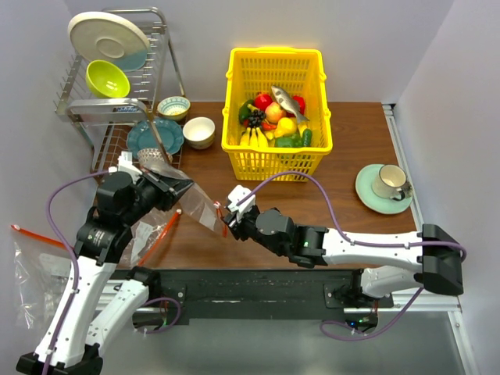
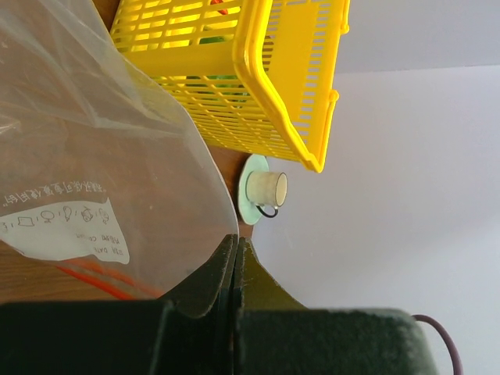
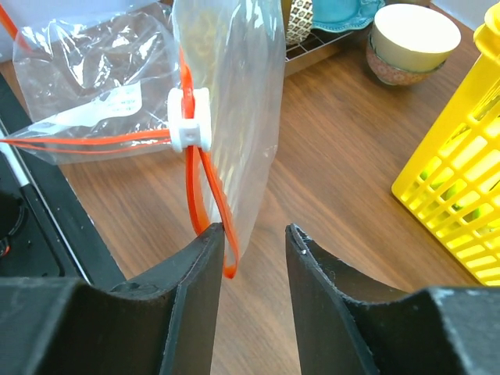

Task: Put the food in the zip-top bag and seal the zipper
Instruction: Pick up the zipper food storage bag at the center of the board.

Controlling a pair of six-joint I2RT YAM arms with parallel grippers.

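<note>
My left gripper (image 1: 178,187) is shut on one edge of the clear zip-top bag (image 1: 201,209) and holds it up off the table; the left wrist view shows the closed fingertips (image 2: 236,244) pinching the bag (image 2: 101,148). My right gripper (image 1: 232,222) is open at the bag's other end. In the right wrist view the orange-red zipper (image 3: 205,195) hangs as a loop between the open fingers, against the left finger (image 3: 205,258), below a white slider (image 3: 190,129). The food lies in the yellow basket (image 1: 275,162): banana bunch (image 1: 254,138), yellow pear-like fruit (image 1: 286,126), green vegetable piece (image 1: 287,141).
A second clear bag (image 3: 94,70) with an orange strip lies on the table under the left arm; another (image 1: 31,269) hangs off the left edge. A dish rack (image 1: 117,86) with bowls stands back left. A cup on a saucer (image 1: 388,187) sits at the right.
</note>
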